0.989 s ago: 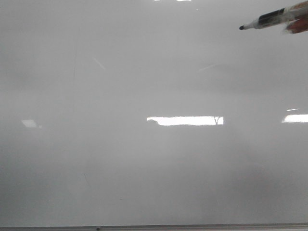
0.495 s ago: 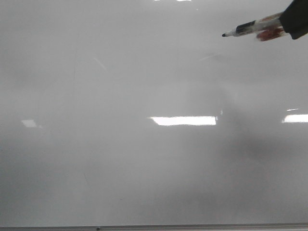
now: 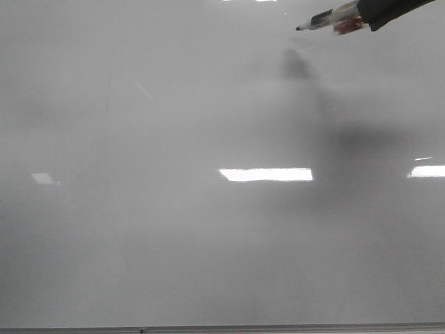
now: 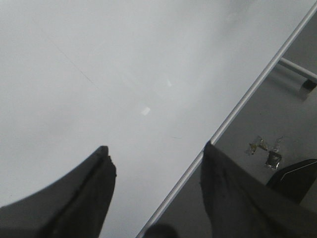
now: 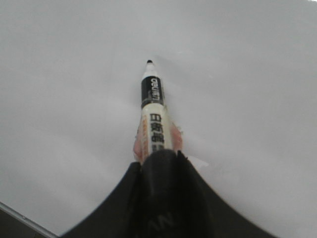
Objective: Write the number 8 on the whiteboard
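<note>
The whiteboard (image 3: 208, 236) fills the front view, pale grey and glossy, with faint grey scratches and no drawn 8 on it. My right gripper (image 3: 375, 14) comes in at the top right, shut on a black-tipped marker (image 3: 327, 19) that points left, its tip above the board with a shadow below it. In the right wrist view the marker (image 5: 152, 114) sticks out from the closed fingers (image 5: 161, 173) towards the board (image 5: 64, 99). My left gripper (image 4: 156, 153) is open and empty over the board's framed edge (image 4: 247, 94).
Bright light reflections (image 3: 265, 174) lie across the board's middle. The thin grey frame (image 3: 222, 328) runs along the near edge. Beyond the edge in the left wrist view is a dark surface with small bits (image 4: 267, 148) and a white rod (image 4: 297, 69).
My right gripper has moved left with the marker; its tip went from the right edge towards the top middle. A darker shadow now falls on the board under it.
</note>
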### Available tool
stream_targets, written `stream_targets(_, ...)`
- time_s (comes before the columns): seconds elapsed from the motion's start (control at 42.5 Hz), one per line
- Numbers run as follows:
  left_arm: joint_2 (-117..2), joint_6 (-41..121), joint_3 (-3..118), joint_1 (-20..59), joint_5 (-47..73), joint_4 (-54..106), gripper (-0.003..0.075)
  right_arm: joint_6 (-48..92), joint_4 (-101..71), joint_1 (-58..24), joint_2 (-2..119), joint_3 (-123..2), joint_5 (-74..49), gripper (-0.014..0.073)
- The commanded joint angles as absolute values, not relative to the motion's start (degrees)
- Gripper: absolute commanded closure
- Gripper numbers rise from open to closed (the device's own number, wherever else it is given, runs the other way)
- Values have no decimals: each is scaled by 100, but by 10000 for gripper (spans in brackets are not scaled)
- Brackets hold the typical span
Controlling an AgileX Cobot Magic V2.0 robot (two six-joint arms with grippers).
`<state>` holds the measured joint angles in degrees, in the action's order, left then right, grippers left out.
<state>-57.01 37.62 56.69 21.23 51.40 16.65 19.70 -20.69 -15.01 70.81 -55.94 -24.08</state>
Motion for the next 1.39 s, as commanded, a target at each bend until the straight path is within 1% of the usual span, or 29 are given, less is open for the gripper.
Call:
stream_targets(0.0,-5625,3701,5820,2101,4789,1827,332,2017,-2101,-1464,7123,-5873,-1929,661)
stream_targets(0.118,-5625,3701,5820,2101,4789,1827,332,2104,-2101,-1556,7434,-6143,-2109,661)
stream_targets(0.236,-5625,3701,5820,2101,4789,1827,332,2275,-2044,-1689,7734,-6438,-2716,661)
stream_targets(0.377,-5625,3701,5820,2101,4789,1827,332,2083,-1744,-1544,7665,-6285,-3117,661)
stream_targets(0.518,-5625,3701,5820,2101,4789,1827,332,2022,-1670,-1442,7349,-5620,-3047,661)
stream_targets(0.612,-5625,3701,5820,2101,4789,1827,332,2022,-1805,-1644,7332,-5220,-2589,661)
stream_targets(0.707,-5625,3701,5820,2101,4789,1827,332,2022,-1921,-1933,7485,-5186,-2199,661)
stream_targets(0.777,-5625,3701,5820,2101,4789,1827,332,2022,-1977,-2046,7615,-5305,-1983,661)
stream_targets(0.872,-5625,3701,5820,2101,4789,1827,332,2015,-2019,-2011,7711,-5588,-2051,661)
stream_targets(1.107,-5625,3701,5820,2101,4824,1827,332,2015,-2011,-1398,7607,-6063,-2370,661)
stream_targets(1.225,-5625,3701,5820,2101,4824,1827,332,2044,-2017,-1546,7600,-6408,-2503,661)
stream_targets(1.366,-5625,3701,5820,2101,4824,1827,332,2132,-2011,-1676,7518,-6691,-2952,661)
